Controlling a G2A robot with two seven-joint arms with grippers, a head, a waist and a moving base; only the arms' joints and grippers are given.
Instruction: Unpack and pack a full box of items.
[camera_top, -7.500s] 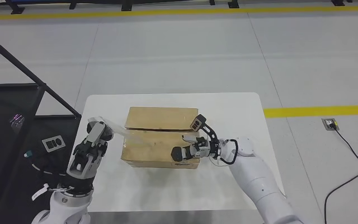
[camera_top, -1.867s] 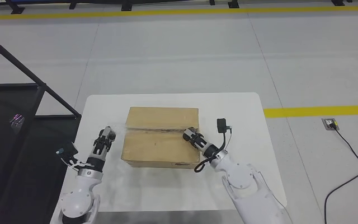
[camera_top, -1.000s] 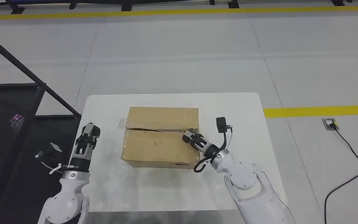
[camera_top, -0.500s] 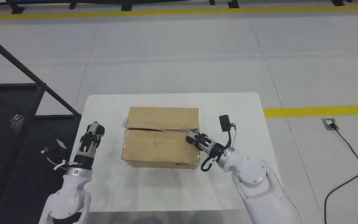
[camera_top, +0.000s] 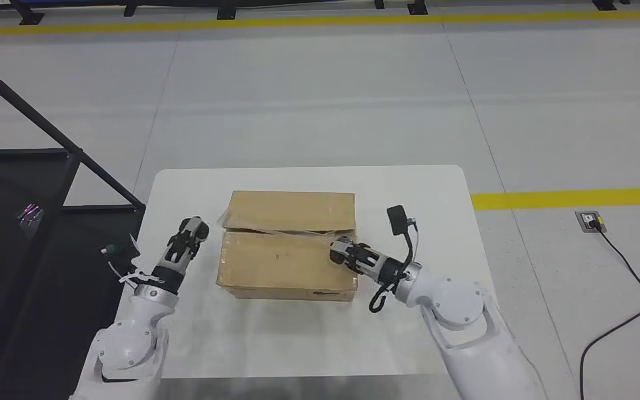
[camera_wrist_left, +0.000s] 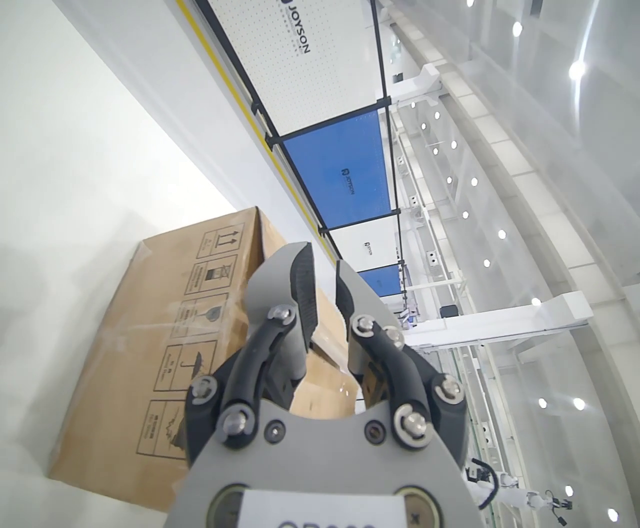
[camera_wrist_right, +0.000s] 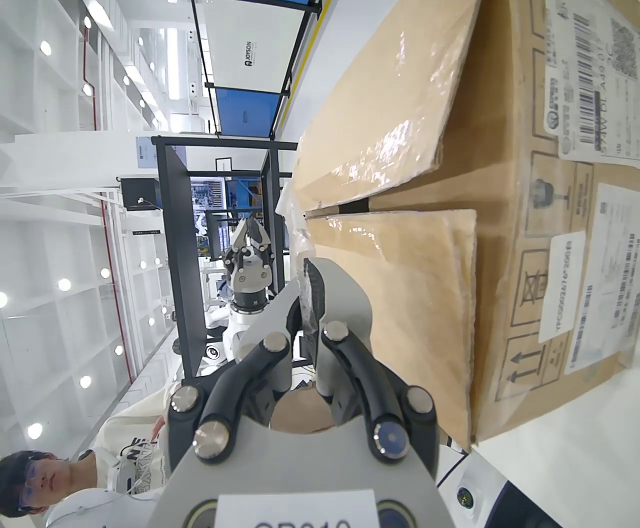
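Note:
A brown cardboard box (camera_top: 288, 245) lies in the middle of the white table, its two top flaps meeting at a seam; the far flap stands slightly raised. In the right wrist view the box (camera_wrist_right: 500, 150) is close, with labels on its side. My right gripper (camera_top: 340, 252) sits at the right end of the seam, shut (camera_wrist_right: 309, 295) on a strip of clear tape (camera_wrist_right: 299, 235) that runs off the seam. My left gripper (camera_top: 190, 232) hovers just off the box's left end, its fingers (camera_wrist_left: 324, 267) narrowly open with nothing between them. The box's printed side (camera_wrist_left: 190, 320) faces it.
The table (camera_top: 430, 200) has bare room to the right of the box and along its front edge. A black metal frame (camera_top: 60, 190) stands off the table's left side.
My left gripper, which held a long tape strip 7.5 s ago, pulled away to the table's left edge without it and has come back beside the box. My right gripper moved from over the near flap to the seam's right end and shut.

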